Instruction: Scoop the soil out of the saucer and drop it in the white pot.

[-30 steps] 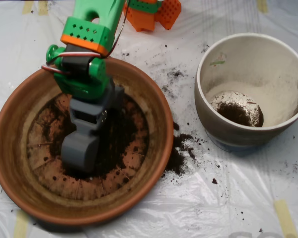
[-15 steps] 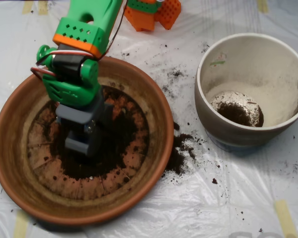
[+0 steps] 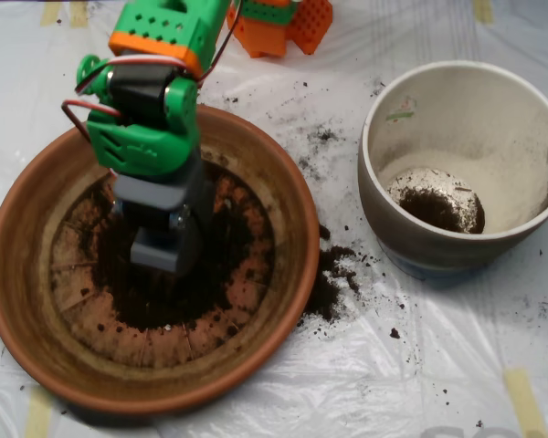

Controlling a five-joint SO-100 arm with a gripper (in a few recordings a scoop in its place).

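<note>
Gripper [image 3: 164, 251] sitting over soil [image 3: 210, 274] in middle of saucer [image 3: 283, 196], jaw state can't tell. Saucer lying at 9 o'clock on desk [image 3: 347, 383]. White pot [image 3: 384, 219] standing at 3 o'clock, holding some soil. Spilled soil lying between them.

Dark brown-black soil [image 3: 178, 287] lies on the terracotta-orange, radially ridged saucer [image 3: 283, 196]; the off-white pot [image 3: 388, 224] bears a green mark; the scoop [image 3: 164, 242] is grey.
</note>
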